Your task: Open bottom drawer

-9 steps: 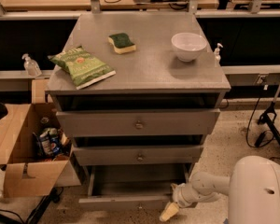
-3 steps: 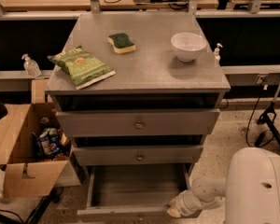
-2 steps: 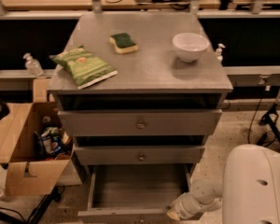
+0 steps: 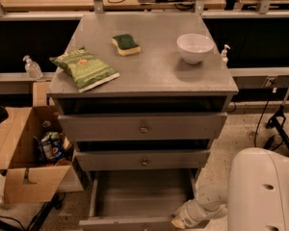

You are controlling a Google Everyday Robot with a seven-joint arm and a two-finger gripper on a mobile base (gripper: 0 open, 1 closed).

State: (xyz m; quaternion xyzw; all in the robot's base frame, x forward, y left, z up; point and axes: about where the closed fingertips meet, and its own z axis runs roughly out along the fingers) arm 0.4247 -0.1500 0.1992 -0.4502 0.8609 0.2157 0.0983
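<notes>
A: Containers first. What's where?
B: Bottom drawer (image 4: 142,196) stands open at the foot of the cabinet (image 4: 216,129), slid out toward the cam. Inside shows plain grey floor & walls. Its front panel lies along the lower edge of the view, knob partly visible.

A: The other two?
B: Top drawer (image 4: 101,126) & middle drawer (image 4: 106,160) are both pushed in, each w/ a small round knob at centre and a dark gap above the front.

A: Anything else that holds stuff?
B: Cardboard box (image 4: 14,148) on the floor, left of the cabinet, flaps open. Colourful packets/cans (image 4: 50,146) sit inside at its right end; can't tell exactly what they are. White bowl (image 4: 195,47) is upright on the counter (image 4: 154,76), back right, its inside plain white.

A: Rest of the counter?
B: Green chip bag (image 4: 84,67) lies front left, overhanging the left edge a bit. Sponge (image 4: 125,44), green over yellow, is back-middle. Bag, sponge & bowl are all apart from each other.

A: Arm pose?
B: White arm (image 4: 207,201) comes off the bulky white robot body (image 4: 265,191) at lower right. It runs left & downward, low near the floor.

A: And the pincer?
B: Pincer (image 4: 177,222) is at the arm's end, right up against the bottom drawer's front-right corner, yellowish tip pointing left. Clenched, released or grasping the panel, can't tell from here.
</notes>
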